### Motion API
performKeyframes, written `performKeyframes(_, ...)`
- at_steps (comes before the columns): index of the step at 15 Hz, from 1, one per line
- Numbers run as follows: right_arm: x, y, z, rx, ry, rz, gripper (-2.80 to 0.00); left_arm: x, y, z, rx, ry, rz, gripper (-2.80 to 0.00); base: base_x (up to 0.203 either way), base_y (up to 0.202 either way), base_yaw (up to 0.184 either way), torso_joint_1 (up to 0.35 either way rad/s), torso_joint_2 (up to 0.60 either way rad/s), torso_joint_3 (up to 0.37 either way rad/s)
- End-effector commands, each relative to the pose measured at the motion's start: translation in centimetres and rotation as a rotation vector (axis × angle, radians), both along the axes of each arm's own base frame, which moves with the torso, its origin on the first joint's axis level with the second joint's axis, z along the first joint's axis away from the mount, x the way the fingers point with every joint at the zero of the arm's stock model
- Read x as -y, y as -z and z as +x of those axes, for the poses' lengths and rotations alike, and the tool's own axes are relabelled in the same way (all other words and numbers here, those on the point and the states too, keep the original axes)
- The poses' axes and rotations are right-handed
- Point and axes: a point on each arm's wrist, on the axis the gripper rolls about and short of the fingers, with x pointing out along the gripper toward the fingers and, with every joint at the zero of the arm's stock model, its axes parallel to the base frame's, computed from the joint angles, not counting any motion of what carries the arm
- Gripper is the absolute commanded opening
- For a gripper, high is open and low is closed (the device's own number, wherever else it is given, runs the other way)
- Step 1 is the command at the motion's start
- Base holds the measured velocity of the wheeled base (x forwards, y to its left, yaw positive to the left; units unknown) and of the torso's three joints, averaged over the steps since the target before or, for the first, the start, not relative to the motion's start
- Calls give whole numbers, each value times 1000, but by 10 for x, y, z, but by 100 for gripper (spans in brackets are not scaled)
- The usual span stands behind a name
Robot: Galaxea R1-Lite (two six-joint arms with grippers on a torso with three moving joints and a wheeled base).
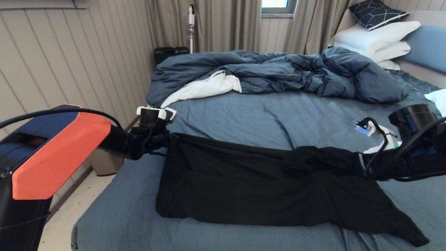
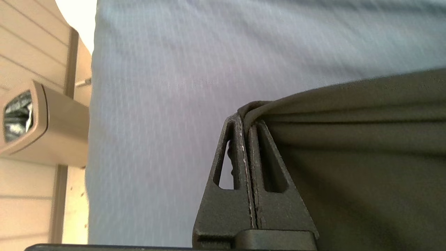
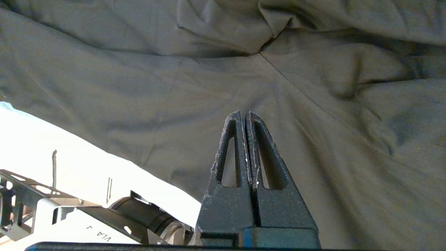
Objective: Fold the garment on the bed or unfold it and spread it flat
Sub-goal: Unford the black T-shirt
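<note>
Left tool (image 1: 171, 141) clamped tight on one edge of the garment (image 1: 244, 188), with a fold of black cloth pinched between its fingertips (image 2: 248, 122). Right tool (image 1: 359, 164) likewise closed on the opposite end, where the cloth bunches into a thick roll; exact pinch point not visible, though the closed fingers (image 3: 245, 120) show clear in front of the fabric. Garment stretched in a taut line from tool to tool, its long axis running straight across the near part of the bed (image 1: 278, 115), its lower portion draped from that line onto the sheet nearer the robot. One loose corner trailing low, beyond the right tool's side. Plain black face up; no print in sight. Duvet (image 1: 278, 73) and pillows (image 1: 376, 38) lying well beyond both tools, apart from the cloth. Judged as mid-spread: held edge level between the arms, each end equally served by its own arm. Likely requirement: lowering both ends evenly, keeping tension, so the bunch near the right tool opens out flat.
</note>
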Motion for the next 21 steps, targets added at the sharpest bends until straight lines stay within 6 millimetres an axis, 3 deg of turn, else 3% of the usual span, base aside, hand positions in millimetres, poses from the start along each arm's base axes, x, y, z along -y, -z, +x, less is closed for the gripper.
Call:
performKeyframes(1, -1, 1, 1, -4, -5, 3, -280, 0, 14, 11, -6, -9, 5, -280, 0, 0, 0, 0, 0, 0)
performKeyframes(5, -1, 2, 4, 1, -7, 1, -280, -5, 16, 15, -6, -28, 6, -280, 0, 0, 0, 0, 0, 0)
performKeyframes(6, -1, 2, 4, 1, -7, 1, -280, -9, 12, 16, -3, -37, 5, 0, 0, 0, 0, 0, 0, 0)
performKeyframes(13, 0, 2, 4, 1, -3, 2, -280, -16, -32, 1, 38, -47, -20, 0, 0, 0, 0, 0, 0, 0)
performKeyframes(16, 0, 1, 3, 7, -5, 0, -280, -17, -29, -1, -2, -49, -20, 0, 0, 0, 0, 0, 0, 0)
performKeyframes(21, 0, 1, 3, 7, -3, 0, -280, -14, -43, 5, 11, -80, -95, 0, 0, 0, 0, 0, 0, 0)
